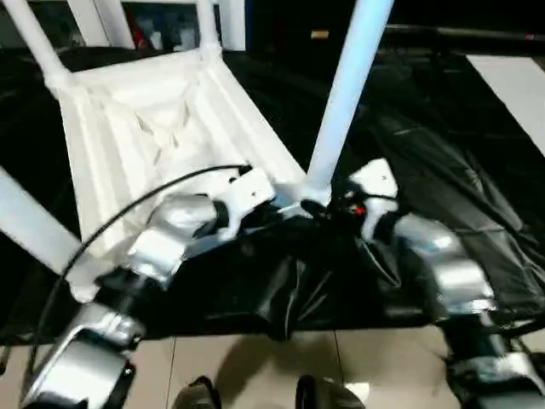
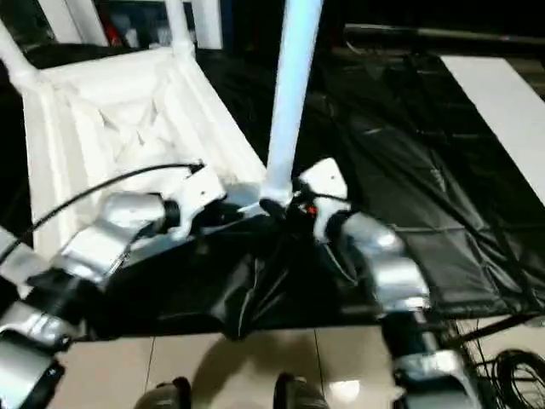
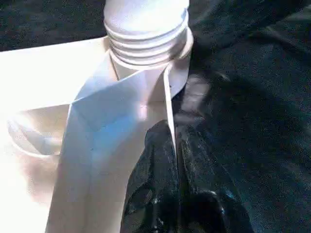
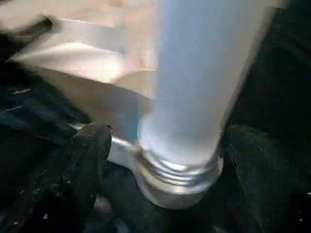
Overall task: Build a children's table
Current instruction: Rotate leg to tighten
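The white table top (image 1: 162, 145) lies upside down on a black plastic sheet (image 1: 443, 170) spread over a worktable, its ribbed underside facing up. A long white leg (image 1: 345, 94) stands nearly upright in the corner socket nearest the robot, leaning a little away toward its top. Other legs rise from the far corners, one at the far left (image 1: 34, 38) and one at the far middle (image 1: 207, 21), and a fourth (image 1: 34, 226) crosses the near left edge of the head view.

The left claw (image 1: 285, 209) reaches to that near corner. Its wrist view shows the two black fingers (image 3: 150, 179) narrowed onto the thin upright edge of the table top's rim, just below the socket, where the leg's screw threads (image 3: 146, 41) are still exposed above the collar.

The right claw (image 1: 328, 204) comes in from the other side. Its wrist view shows the fingers (image 4: 87, 160) spread wide on both sides of the leg's base, with a gap visible on at least one side, so it straddles the leg rather than squeezes it. The threads (image 4: 180, 170) also show here.

Pale floor tiles (image 1: 255, 366) lie in front of the sheet.
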### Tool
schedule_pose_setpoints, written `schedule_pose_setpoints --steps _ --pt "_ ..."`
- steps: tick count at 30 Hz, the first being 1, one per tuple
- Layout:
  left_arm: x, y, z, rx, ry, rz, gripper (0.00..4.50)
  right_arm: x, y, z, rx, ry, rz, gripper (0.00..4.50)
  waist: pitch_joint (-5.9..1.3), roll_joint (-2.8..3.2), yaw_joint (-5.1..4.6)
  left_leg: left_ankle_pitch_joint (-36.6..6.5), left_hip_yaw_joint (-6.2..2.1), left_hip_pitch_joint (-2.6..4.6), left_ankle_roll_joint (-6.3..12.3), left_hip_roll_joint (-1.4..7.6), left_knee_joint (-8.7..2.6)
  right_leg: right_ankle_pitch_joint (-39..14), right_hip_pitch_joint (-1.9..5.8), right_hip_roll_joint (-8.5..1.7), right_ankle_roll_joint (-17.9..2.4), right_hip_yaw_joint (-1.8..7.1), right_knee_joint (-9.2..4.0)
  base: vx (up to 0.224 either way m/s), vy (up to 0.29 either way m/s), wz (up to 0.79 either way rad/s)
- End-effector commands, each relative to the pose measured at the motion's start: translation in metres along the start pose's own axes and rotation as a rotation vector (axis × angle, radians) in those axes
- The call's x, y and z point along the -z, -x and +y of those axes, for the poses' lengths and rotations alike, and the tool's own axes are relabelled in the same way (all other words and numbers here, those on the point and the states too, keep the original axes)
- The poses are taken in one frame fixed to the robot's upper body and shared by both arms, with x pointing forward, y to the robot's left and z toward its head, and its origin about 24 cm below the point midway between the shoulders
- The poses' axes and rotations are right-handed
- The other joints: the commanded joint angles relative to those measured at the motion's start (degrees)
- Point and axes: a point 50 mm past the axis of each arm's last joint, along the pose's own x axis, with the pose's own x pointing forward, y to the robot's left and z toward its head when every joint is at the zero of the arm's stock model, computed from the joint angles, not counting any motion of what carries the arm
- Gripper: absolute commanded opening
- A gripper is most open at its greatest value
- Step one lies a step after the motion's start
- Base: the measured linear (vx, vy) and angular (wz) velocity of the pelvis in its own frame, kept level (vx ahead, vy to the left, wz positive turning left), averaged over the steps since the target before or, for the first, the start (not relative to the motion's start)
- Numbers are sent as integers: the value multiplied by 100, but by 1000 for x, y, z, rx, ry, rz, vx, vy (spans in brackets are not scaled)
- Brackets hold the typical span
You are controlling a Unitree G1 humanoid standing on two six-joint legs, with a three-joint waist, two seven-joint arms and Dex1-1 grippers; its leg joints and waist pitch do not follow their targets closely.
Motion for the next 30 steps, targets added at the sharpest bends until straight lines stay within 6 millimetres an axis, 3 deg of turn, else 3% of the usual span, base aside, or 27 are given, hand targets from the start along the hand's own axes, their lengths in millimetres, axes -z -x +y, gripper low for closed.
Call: schedule_pose_setpoints --steps 1,5,7,10,12,18,22,23,27,28,30 --pt "22 5 -23 205 12 61 0 2 13 1 -107 18 20 409 -438 19 21 -403 44 -19 686 92 -201 185 412 -300 -1542 283 -254 0 0 0" --pt "25 18 -35 341 -50 42 0 3 22 6 -241 56 58 409 -425 33 26 -351 95 30 847 106 -176 546 376 -271 -1695 282 -220 0 0 0" --pt "24 21 -37 366 -50 33 0 4 22 8 -279 67 70 409 -405 41 36 -509 93 45 816 124 -193 233 363 -284 -1683 270 -239 0 0 0" --pt "21 29 -41 416 -45 15 0 5 21 11 -338 90 97 409 -369 29 38 -809 97 55 623 151 -228 -397 341 -303 -1613 278 -283 0 0 0" --pt "21 29 -41 416 -45 15 0 5 21 11 -338 90 97 409 -363 43 42 -897 103 70 554 152 -229 -538 318 -304 -1575 289 -296 0 0 0" --pt "21 33 -39 412 -50 20 0 7 18 17 -411 99 114 409 -388 18 39 -605 104 47 601 127 -198 -238 345 -297 -1551 298 -247 0 0 0" --pt "23 33 -37 402 -49 27 0 10 17 17 -432 96 126 392 -399 11 37 -482 108 39 694 117 -180 0 355 -291 -1609 292 -223 0 0 0" --pt "23 34 -37 397 -47 28 0 10 15 17 -431 95 122 364 -398 15 41 -518 107 41 695 120 -183 -65 357 -296 -1612 289 -231 0 0 0" --pt "23 33 -36 390 -47 32 0 10 13 18 -442 91 115 349 -407 14 40 -577 105 42 672 124 -179 -172 360 -300 -1608 291 -234 0 0 0" --pt "24 33 -35 387 -47 34 0 10 13 19 -447 89 114 321 -404 16 39 -573 103 39 670 123 -180 -168 359 -297 -1614 288 -234 0 0 0" --pt "24 33 -35 385 -47 35 0 10 12 19 -450 90 114 315 -411 9 40 -571 102 41 662 122 -177 -179 363 -298 -1606 288 -229 0 0 0"
